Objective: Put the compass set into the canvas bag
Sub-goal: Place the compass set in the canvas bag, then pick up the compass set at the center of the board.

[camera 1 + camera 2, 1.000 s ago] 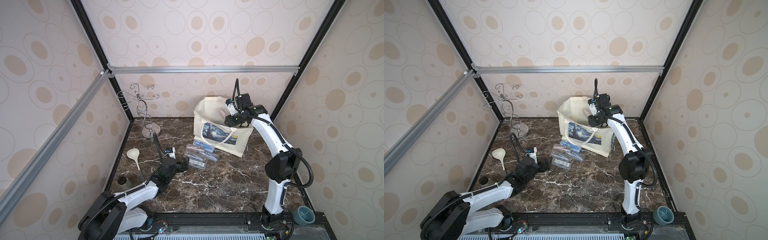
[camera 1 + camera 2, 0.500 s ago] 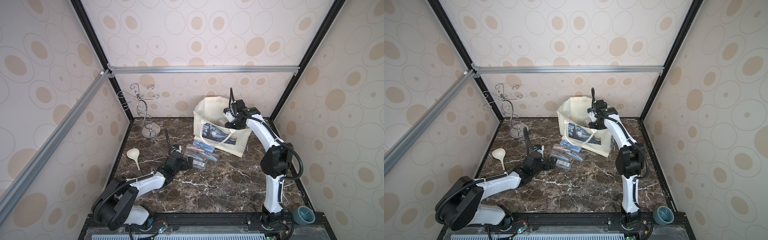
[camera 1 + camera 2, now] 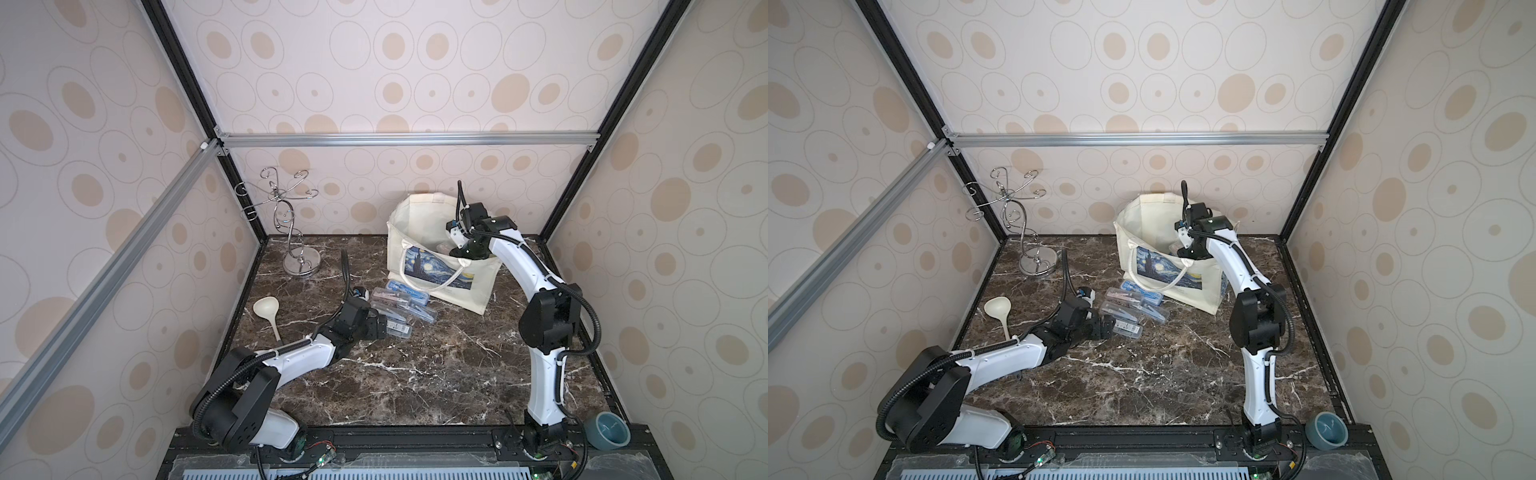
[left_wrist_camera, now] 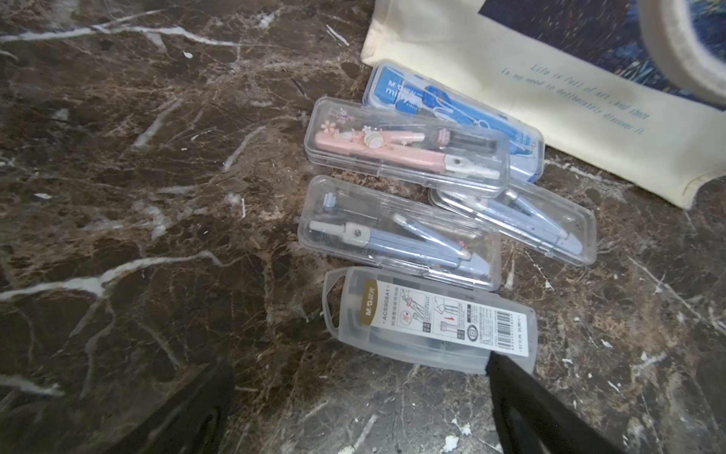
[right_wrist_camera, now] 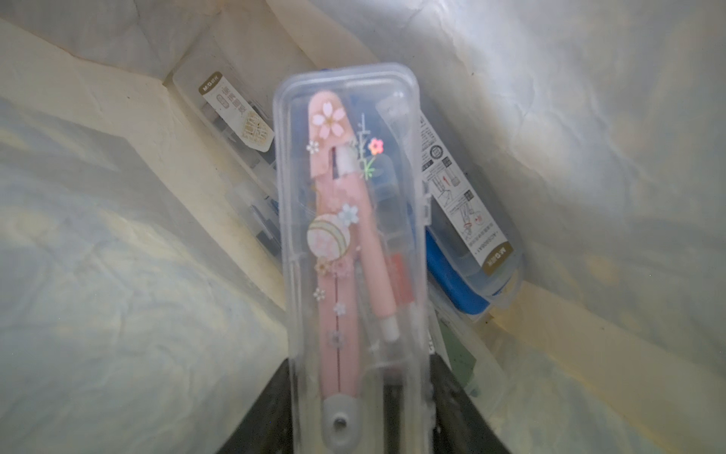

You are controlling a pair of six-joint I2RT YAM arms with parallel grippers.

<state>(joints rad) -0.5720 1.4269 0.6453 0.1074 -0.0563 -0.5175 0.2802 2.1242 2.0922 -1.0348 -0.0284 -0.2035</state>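
Observation:
The cream canvas bag stands open at the back right in both top views. My right gripper reaches down into it, shut on a clear compass set with a pink flowered compass inside. Other cases lie at the bag's bottom. Several more compass sets lie on the marble in front of the bag. My left gripper stands open, low over the table, at the edge of a frosted case.
A chrome wire stand is at the back left and a cream ladle lies near the left wall. A teal bowl sits on the front rail at the right. The bag's rope handle hangs over its front.
My right gripper has gone down into the bag with the pink compass set. My left arm has dipped a little lower beside the cases, jaws still open.

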